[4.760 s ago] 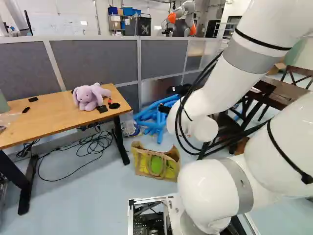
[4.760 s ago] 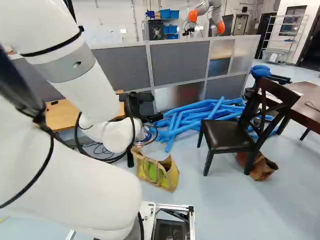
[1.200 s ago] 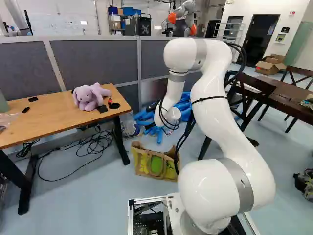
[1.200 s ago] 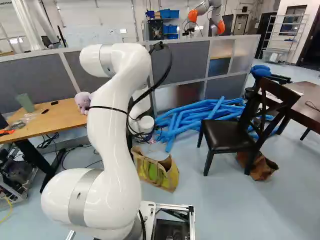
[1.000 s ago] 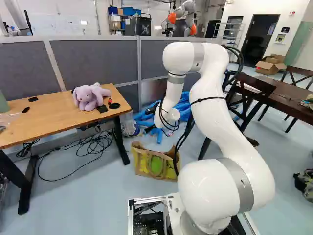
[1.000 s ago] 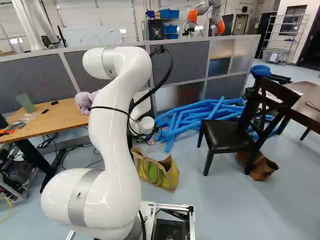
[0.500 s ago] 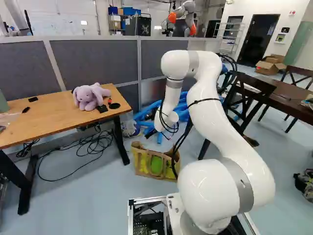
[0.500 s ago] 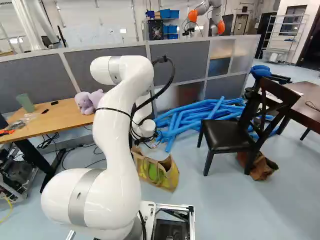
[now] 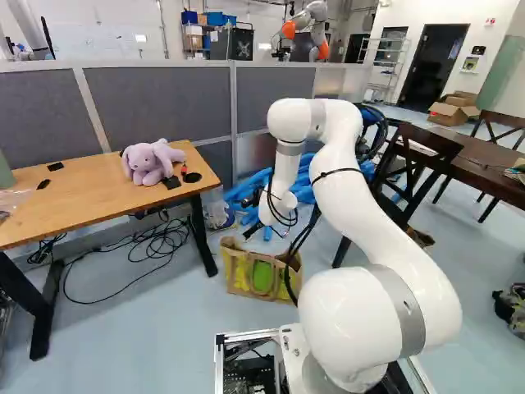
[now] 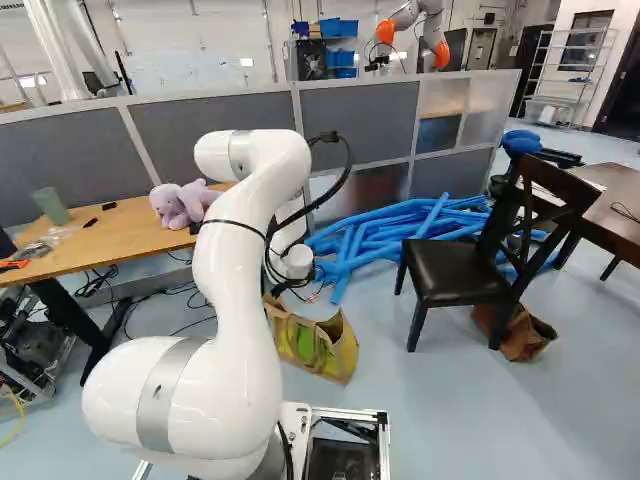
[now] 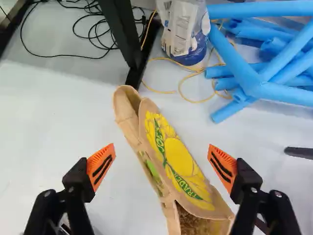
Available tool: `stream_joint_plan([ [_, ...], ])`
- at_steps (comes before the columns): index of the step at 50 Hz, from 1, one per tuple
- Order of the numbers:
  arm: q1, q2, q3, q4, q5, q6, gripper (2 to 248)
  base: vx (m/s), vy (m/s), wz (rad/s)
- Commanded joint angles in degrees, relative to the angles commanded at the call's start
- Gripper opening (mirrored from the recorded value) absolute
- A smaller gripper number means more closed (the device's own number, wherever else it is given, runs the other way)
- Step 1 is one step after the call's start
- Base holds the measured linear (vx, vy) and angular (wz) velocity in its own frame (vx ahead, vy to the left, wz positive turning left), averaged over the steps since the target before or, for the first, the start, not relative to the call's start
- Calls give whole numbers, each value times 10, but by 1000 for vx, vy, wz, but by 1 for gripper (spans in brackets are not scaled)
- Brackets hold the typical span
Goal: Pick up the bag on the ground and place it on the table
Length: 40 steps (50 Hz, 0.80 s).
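The gripper (image 9: 261, 232) is low over the top of the tan and yellow bag (image 9: 238, 273) in the left base view, partly behind the arm's cables. The bag stands on the floor beside the wooden table's (image 9: 98, 203) near leg. Seen from the wrist, the gripper (image 11: 162, 160) is open, its orange pads wide apart on either side of the bag (image 11: 171, 147), which lies below and between them. Neither pad visibly touches it. One looped handle hangs on the bag's side facing the base.
A purple plush (image 9: 150, 162) and small black items lie on the table. Blue foam tubes (image 10: 375, 238) are heaped behind the bag, near a plastic-wrapped container (image 11: 186, 32). A dark chair (image 10: 458, 270) and brown bag (image 10: 522, 335) stand to the right. Another robot (image 10: 408, 22) is beyond the partition.
The arm has come down over the bag, and over the last second it has lowered, bringing the gripper down toward the bag's top. Base and bag have stayed put.
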Motion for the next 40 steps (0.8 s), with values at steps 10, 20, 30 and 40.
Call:
stream_joint_plan([
  [10,0,-23,-20,-21,-12,0,247,0,0,0],
  [20,0,-46,-40,-43,-25,0,247,0,0,0],
  [30,0,-69,-62,-64,-37,0,247,0,0,0],
  [40,0,-90,-81,-85,-46,0,247,0,0,0],
])
